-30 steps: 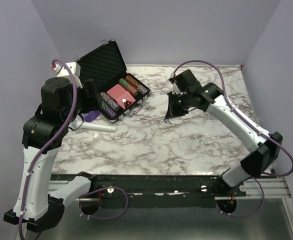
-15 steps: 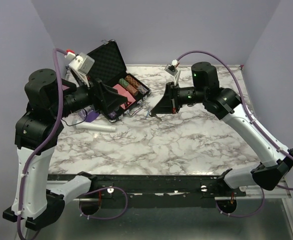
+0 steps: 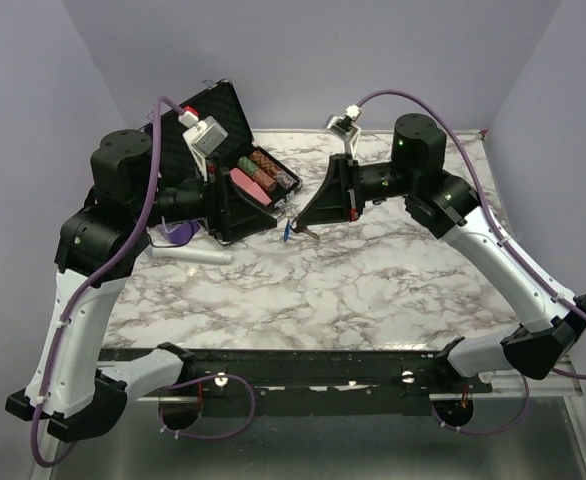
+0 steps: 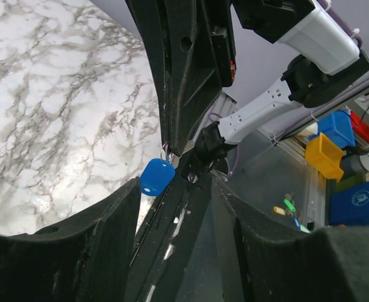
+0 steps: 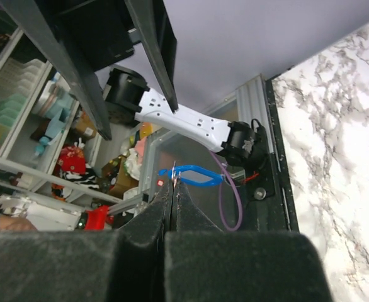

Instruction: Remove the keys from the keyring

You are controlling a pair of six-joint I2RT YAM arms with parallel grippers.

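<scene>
My right gripper (image 3: 301, 227) is held above the table, pointing left, shut on a thin silvery metal part (image 5: 174, 172) of the keyring. I cannot tell whether that part is the ring or one of the keys. The keyring's blue tag (image 5: 196, 177) hangs off the right fingertips; the top view has this tag (image 3: 288, 232) between the two grippers. My left gripper (image 3: 271, 220) faces the right one from the left, a short way off. In the left wrist view my left gripper (image 4: 177, 189) is open, with the blue tag (image 4: 157, 176) just beyond its left finger (image 4: 102, 233).
An open black case (image 3: 231, 112) with poker chips (image 3: 269, 170) and a pink item stands at the back left. A purple thing (image 3: 178, 233) and a white cylinder (image 3: 193, 255) lie on the marble table (image 3: 373, 280) under the left arm.
The right gripper rose from the table with the keyring and turned to point left. The left gripper swung right towards it, and its jaws narrowed.
</scene>
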